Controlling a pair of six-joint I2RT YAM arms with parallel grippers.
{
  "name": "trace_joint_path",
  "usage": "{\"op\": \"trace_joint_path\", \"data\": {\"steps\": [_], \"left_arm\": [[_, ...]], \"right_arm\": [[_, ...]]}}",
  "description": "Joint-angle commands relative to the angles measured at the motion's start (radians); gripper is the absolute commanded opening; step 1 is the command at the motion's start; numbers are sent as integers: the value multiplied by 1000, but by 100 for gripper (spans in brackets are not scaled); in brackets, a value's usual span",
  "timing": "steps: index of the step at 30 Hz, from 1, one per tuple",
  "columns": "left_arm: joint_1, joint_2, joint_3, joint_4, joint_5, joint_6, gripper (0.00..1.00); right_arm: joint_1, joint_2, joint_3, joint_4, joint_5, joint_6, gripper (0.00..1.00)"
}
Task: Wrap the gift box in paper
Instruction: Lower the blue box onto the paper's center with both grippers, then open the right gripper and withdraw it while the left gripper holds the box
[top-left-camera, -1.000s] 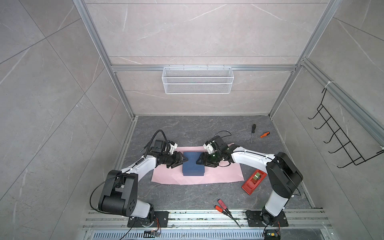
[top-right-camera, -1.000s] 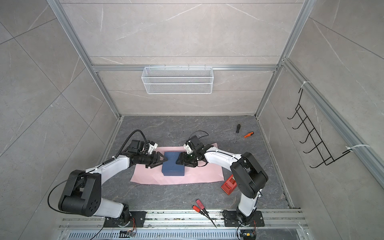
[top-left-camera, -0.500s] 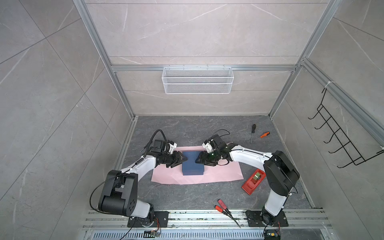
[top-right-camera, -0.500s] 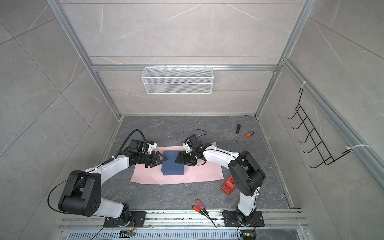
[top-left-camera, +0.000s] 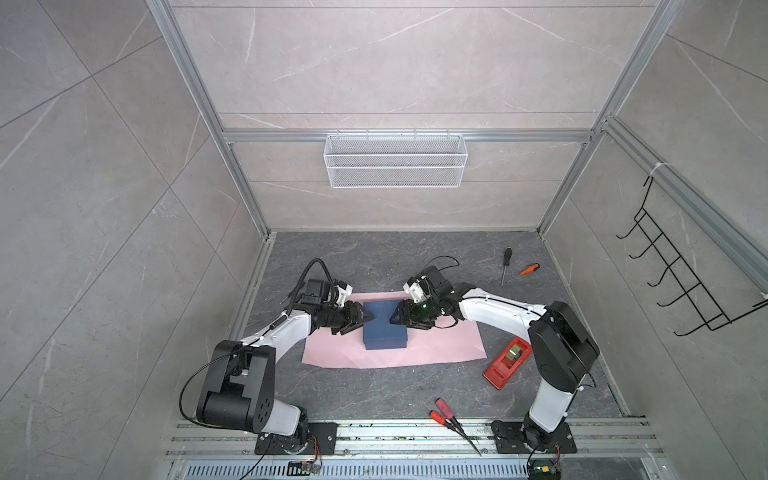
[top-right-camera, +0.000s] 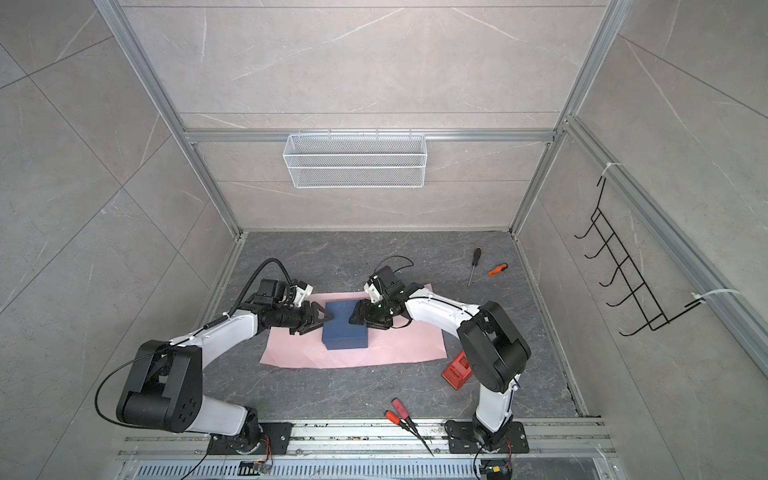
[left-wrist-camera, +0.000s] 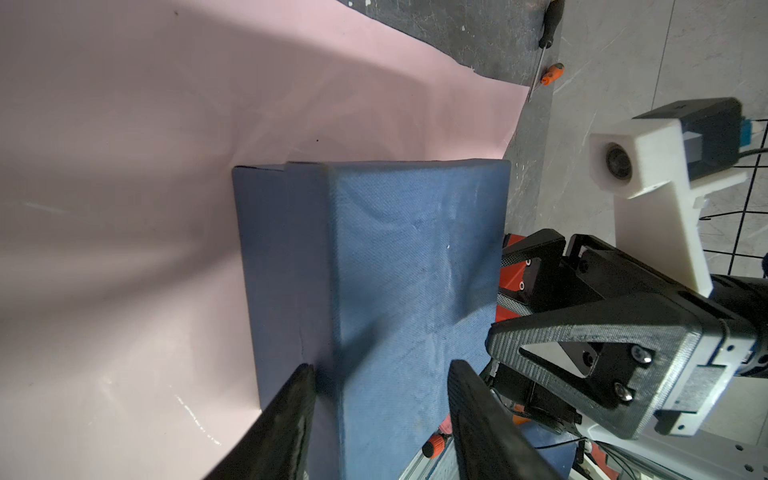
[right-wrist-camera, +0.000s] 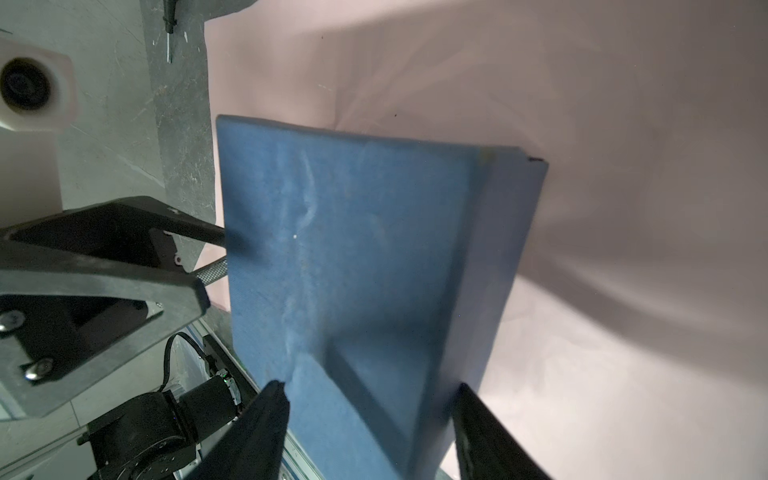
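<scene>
We set the half-open, empty left gripper (top-left-camera: 364, 323) at nine o'clock and right gripper (top-left-camera: 397, 321) at three, flanking the box (top-left-camera: 384, 334) to square it on the paper (top-left-camera: 440, 345).

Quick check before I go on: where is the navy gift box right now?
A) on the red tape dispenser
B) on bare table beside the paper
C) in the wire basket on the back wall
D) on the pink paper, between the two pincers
D: in both top views the gift box rests on the paper, with the left pincer at one side and the right pincer at the opposite side.
</scene>
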Motion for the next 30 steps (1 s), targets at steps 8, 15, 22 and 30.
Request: {"op": "trace_joint_path", "data": {"steps": [8, 15, 22, 30], "left_arm": [[9, -12, 5, 22, 18, -10, 55], [31, -40, 0, -9, 7, -8, 69], [46, -63, -1, -27, 20, 6, 82], [40, -43, -1, -37, 39, 12, 83]], "right_arm": [[-12, 26, 22, -25, 3, -32, 65], [-111, -76, -37, -116, 39, -76, 68], [-342, -228, -131, -313, 63, -191, 70], [-630, -301, -237, -389, 65, -285, 69]]}}
